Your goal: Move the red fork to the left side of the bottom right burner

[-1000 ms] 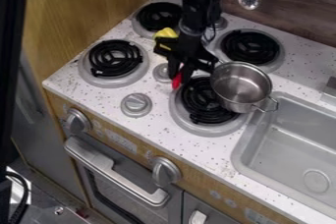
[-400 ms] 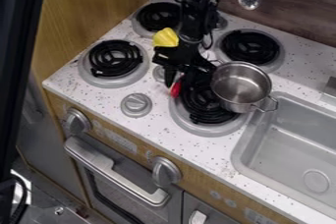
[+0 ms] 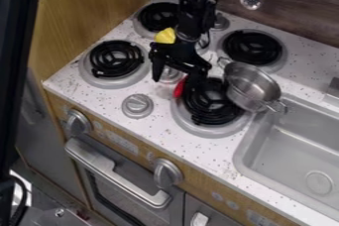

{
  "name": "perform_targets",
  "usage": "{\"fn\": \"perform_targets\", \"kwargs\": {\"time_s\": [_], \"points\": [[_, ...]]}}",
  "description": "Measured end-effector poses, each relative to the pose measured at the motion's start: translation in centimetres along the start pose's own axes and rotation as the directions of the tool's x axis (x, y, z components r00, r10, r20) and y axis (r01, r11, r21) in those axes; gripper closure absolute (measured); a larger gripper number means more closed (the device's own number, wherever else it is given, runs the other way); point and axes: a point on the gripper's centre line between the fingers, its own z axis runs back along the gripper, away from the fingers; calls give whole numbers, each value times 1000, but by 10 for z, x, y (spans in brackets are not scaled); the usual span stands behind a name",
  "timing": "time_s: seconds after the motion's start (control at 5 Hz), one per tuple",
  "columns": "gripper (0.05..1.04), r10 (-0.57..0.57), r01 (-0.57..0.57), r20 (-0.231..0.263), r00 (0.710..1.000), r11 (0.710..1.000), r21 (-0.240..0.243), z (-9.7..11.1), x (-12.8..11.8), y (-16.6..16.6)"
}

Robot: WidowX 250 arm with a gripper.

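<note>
The black gripper hangs over the upper left edge of the bottom right burner, its two fingers spread open. The red fork lies at that burner's upper left rim, between the spread fingers and close beside the right one. Only a short red part of the fork shows; the rest is hidden by or blends in with the dark finger and coil.
A metal pot leans over the burner's right side, tilted, near the sink. A yellow object sits behind the gripper by the back left burner. A grey knob stands on the stovetop left of the burner.
The gripper's fingers have opened wide, the left one swinging left, and the fork is let go beside the burner. The pot has shifted right and tipped.
</note>
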Motion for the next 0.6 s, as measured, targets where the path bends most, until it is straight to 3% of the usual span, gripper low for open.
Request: {"fn": "perform_targets", "kwargs": {"time_s": [0.2,0.4,0.6], "points": [[85,9,-13,104,995,999,32,41,12,10],[85,12,-19,171,985,999,35,67,16,14],[85,18,-23,177,984,999,23,71,17,13]]}}
